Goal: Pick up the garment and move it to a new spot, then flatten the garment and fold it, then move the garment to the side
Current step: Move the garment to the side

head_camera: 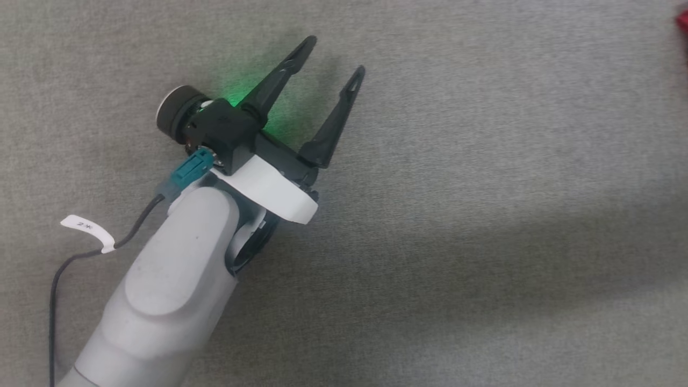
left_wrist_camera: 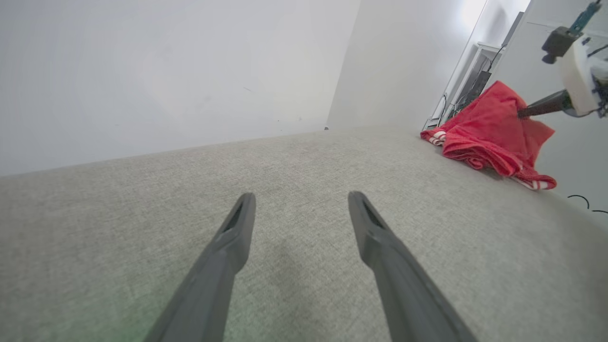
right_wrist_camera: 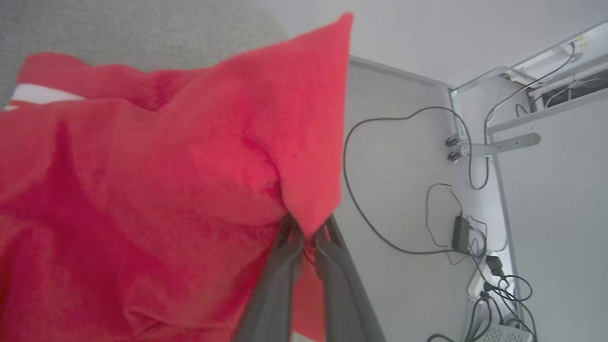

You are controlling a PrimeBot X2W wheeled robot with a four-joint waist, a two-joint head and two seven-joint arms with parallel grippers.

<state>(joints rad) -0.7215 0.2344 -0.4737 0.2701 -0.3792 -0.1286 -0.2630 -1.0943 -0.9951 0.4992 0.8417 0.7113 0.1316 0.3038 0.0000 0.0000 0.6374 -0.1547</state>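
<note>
Head view: my left pincer [head_camera: 336, 55], jaws spread wide and empty, over the grey fabric surface [head_camera: 484, 215]. The garment [head_camera: 682, 21] is a red sliver at the far right edge.

Left wrist view: garment bunched near the surface's far edge, peak lifted by my right pincer [left_wrist_camera: 522, 113].

Right wrist view: right pincer clamped on one red fold, with cables [right_wrist_camera: 380, 199] on the floor beyond.

Risk: the thin pinch may slip, and the cloth could slide off towards the cables.

Garment [head_camera: 683, 22] cut by head-view edge (red sliver), right gripper [right_wrist_camera: 306, 237] tips buried

Red garment [left_wrist_camera: 489, 128], white-red striped trim; grey surface [head_camera: 484, 161]; black left gripper [head_camera: 336, 54].
</note>
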